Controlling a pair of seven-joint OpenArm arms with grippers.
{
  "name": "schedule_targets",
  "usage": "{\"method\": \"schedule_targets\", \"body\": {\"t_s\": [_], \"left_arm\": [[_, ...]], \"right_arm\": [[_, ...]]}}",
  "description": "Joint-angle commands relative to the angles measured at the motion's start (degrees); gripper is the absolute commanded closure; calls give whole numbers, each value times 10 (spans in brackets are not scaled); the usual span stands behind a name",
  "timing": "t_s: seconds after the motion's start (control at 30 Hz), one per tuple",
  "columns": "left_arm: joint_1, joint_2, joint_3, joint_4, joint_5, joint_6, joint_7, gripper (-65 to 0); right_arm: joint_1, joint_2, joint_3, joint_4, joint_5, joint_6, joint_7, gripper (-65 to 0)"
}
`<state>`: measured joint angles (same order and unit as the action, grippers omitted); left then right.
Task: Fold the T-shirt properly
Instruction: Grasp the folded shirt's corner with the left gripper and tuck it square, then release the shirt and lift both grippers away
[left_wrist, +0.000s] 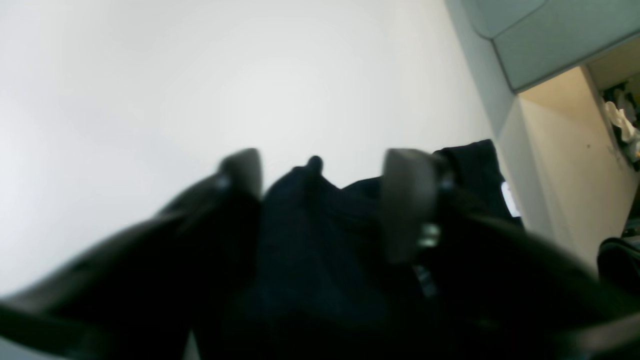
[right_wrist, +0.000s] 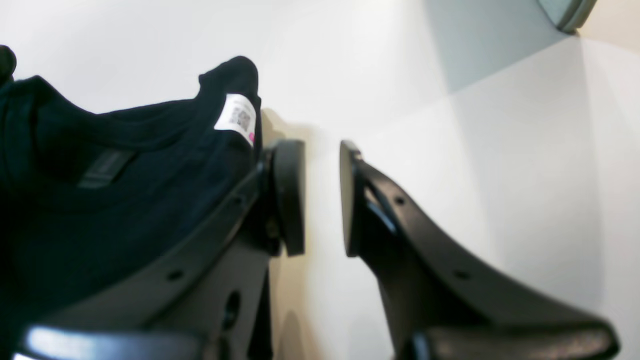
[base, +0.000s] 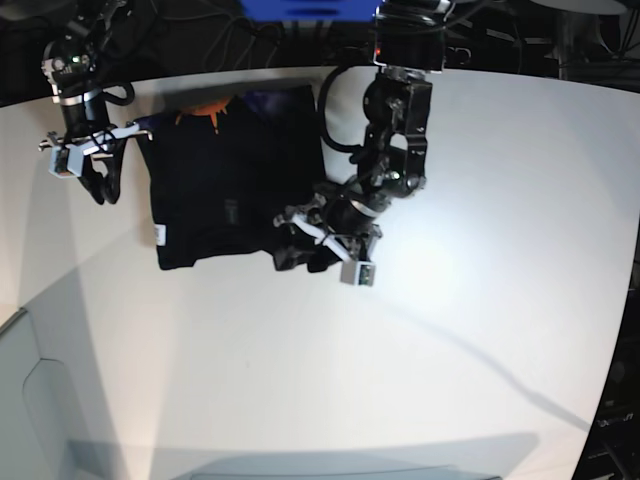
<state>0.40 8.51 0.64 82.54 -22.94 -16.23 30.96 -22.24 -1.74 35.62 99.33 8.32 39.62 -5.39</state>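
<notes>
White, smooth, matte table (base: 470, 330) carries everything. On it, toward the far-left part in the base view, lies the large black cloth T-shirt (base: 225, 190), folded into a rough rectangle. Its long axis runs from the far edge toward the near edge; the orange sun print (base: 200, 110) sits at the far end, and a small white label tag (base: 159, 234) at the near-left corner. Fabric soft, dull, wrinkled at the near-right corner.

Left gripper (base: 300, 250), black hard plastic with flat pads, sits at that near-right corner; in the left wrist view a hump of black cloth bulges between its parted fingers (left_wrist: 407, 200). Whether it pinches cloth, cannot tell.

Right gripper (right_wrist: 322, 197) is just off the shirt's far-left edge, jaws parted, nothing between, bare table behind.
</notes>
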Motion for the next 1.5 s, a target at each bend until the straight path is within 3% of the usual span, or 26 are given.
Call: {"method": "schedule_targets", "body": {"t_s": [0.0, 0.2, 0.23, 0.73, 1.1, 1.33, 1.4, 1.47], "left_arm": [[-13, 5, 3, 8, -8, -5, -14, -267], [-18, 5, 3, 14, -8, -5, -11, -18], [-17, 5, 3, 15, -8, -5, -11, 0], [47, -5, -31, 121, -8, -5, -11, -1], [55, -24, -50, 68, -8, -5, -11, -4], [10, -24, -49, 4, -8, -5, -11, -9], [1, -24, -50, -2, -8, -5, -11, -54], [0, -22, -50, 3, -8, -5, -11, -164]], "right_arm": [[2, 5, 2, 8, 10, 4, 16, -132], [4, 5, -1, 8, 10, 4, 16, -132], [4, 5, -1, 8, 10, 4, 16, -132], [14, 4, -2, 4, 10, 4, 15, -132], [22, 1, -13, 1, 10, 4, 15, -132], [16, 1, -28, 1, 10, 4, 15, -132], [10, 1, -30, 1, 10, 4, 15, -133], [-2, 1, -33, 5, 10, 4, 15, -133]]}}
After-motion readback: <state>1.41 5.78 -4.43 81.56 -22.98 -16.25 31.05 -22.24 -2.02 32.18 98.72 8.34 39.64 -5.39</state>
